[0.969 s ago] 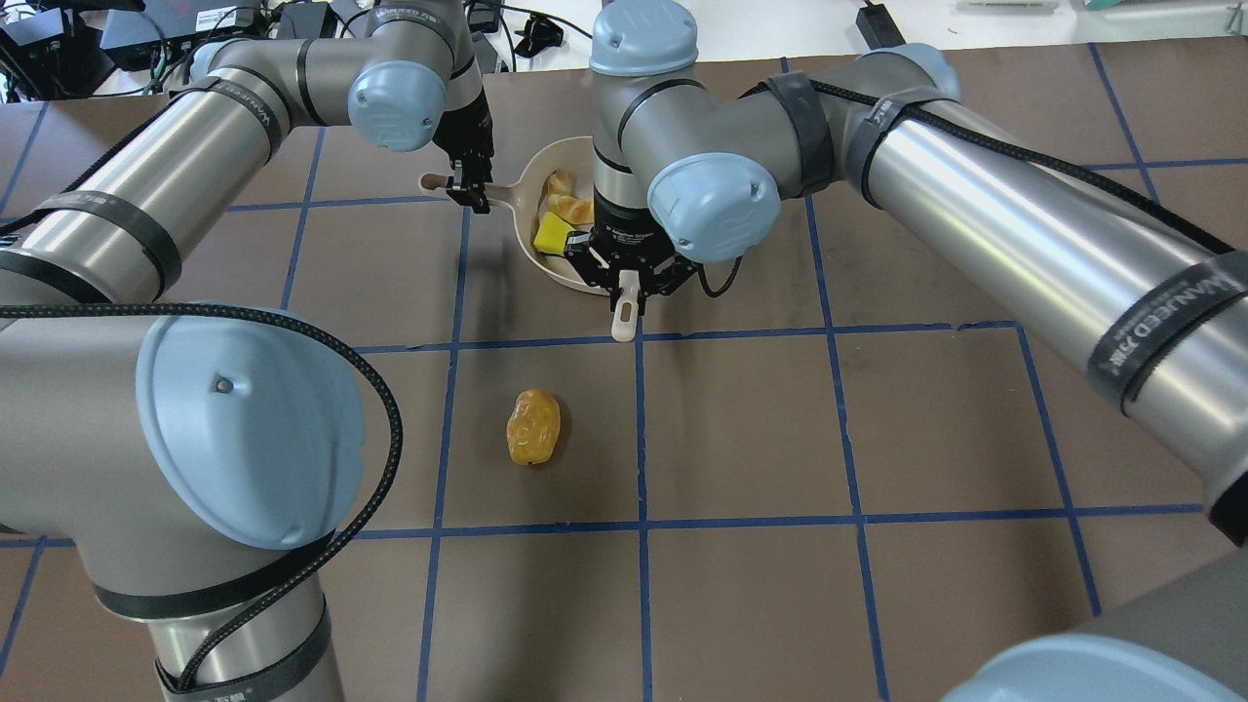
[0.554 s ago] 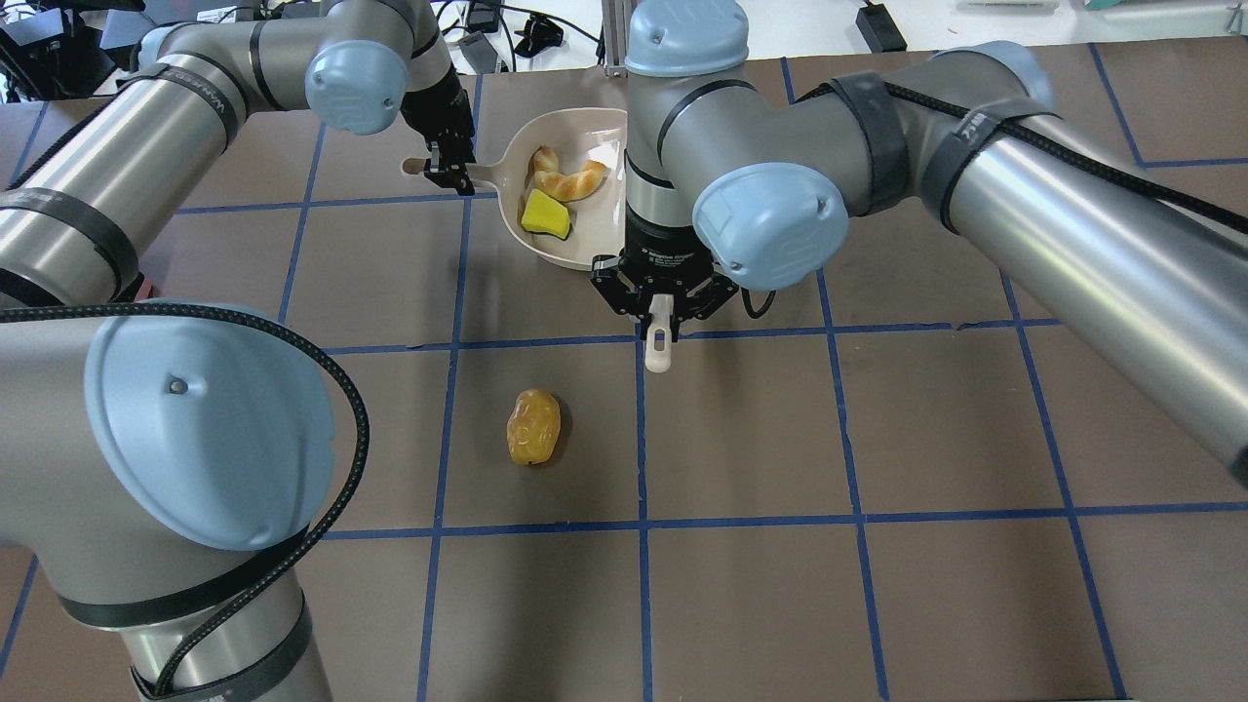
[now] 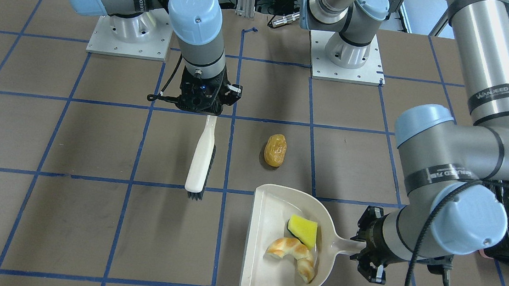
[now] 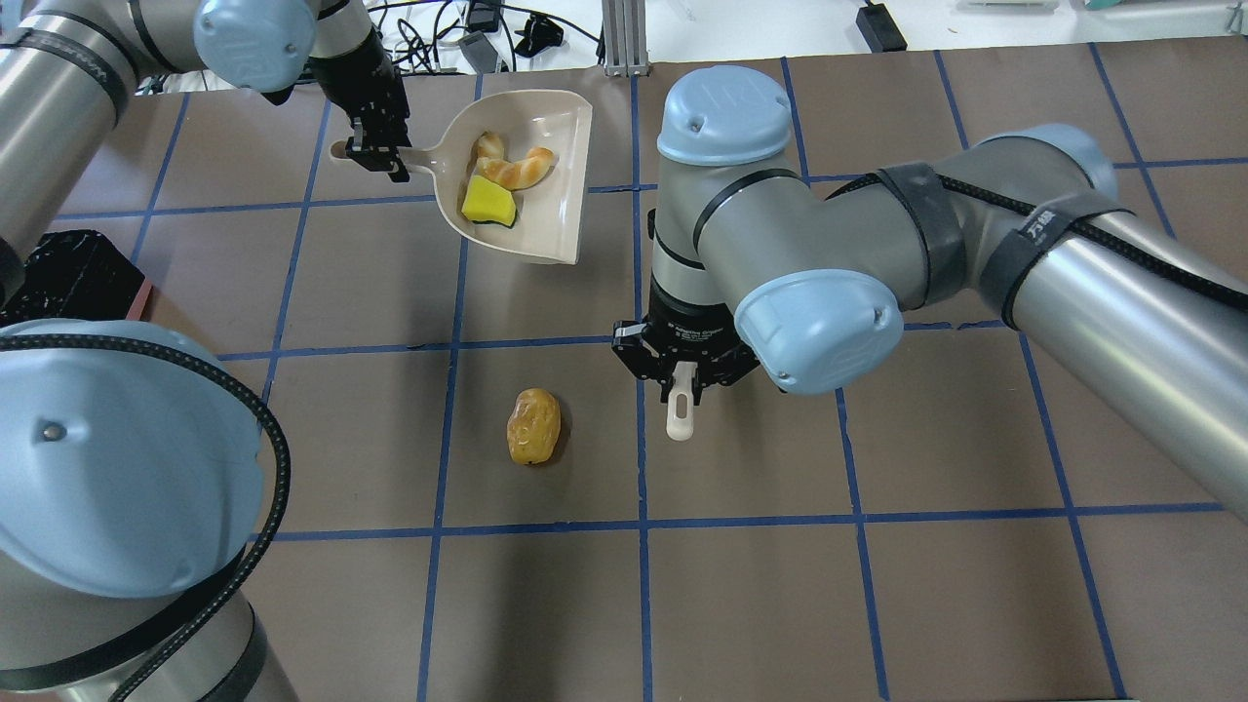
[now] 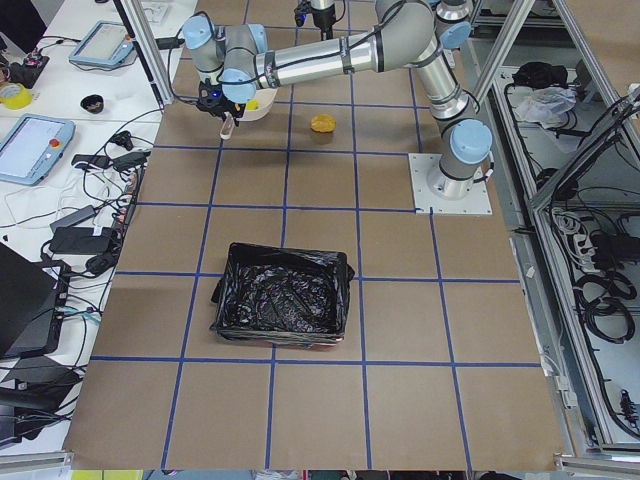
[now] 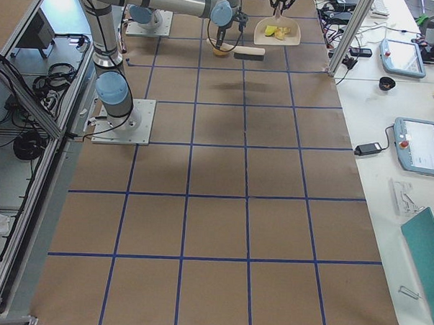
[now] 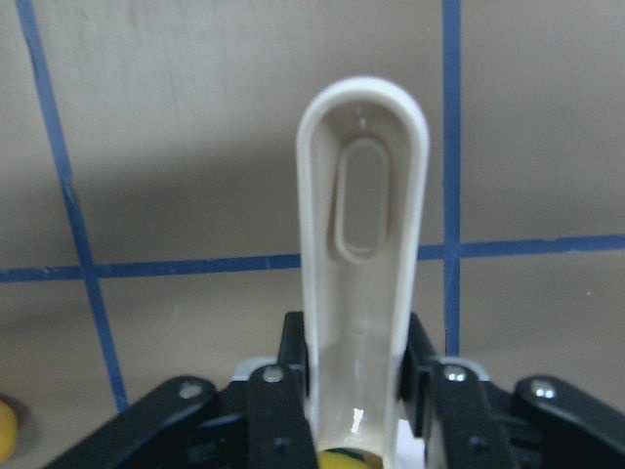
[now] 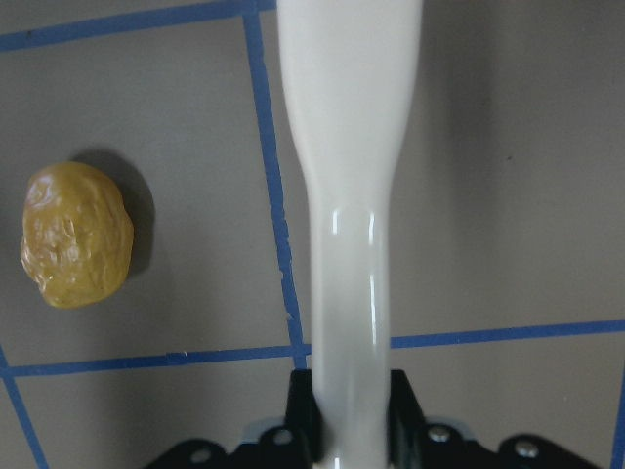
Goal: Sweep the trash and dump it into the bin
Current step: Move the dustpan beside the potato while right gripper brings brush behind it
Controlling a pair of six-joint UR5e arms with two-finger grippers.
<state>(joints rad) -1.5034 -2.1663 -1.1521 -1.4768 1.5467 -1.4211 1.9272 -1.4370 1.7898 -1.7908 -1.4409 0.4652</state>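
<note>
My left gripper [image 4: 375, 158] is shut on the handle of the beige dustpan [image 4: 558, 210], also seen in the front view [image 3: 366, 255]. In the pan [image 3: 262, 259] lie the tan croissant piece [image 4: 517, 168] and the yellow wedge [image 4: 488, 203]. My right gripper [image 4: 682, 382] is shut on the handle of a white brush [image 3: 201, 157] with dark bristles. The amber lump [image 4: 533, 426] lies on the table to the brush's left, apart from it, and shows in the right wrist view [image 8: 76, 236]. The pink bin with its black bag [image 5: 285, 300] stands far off on my left.
The brown table is marked with blue tape lines [image 4: 641, 526]. A corner of the black bag [image 4: 68, 273] shows at the overhead view's left edge. Cables and devices [image 4: 487, 29] lie beyond the table's far edge.
My left gripper has carried the dustpan left and farther from me. My right gripper has drawn the brush back toward me, out of the pan, to beside the amber lump.
</note>
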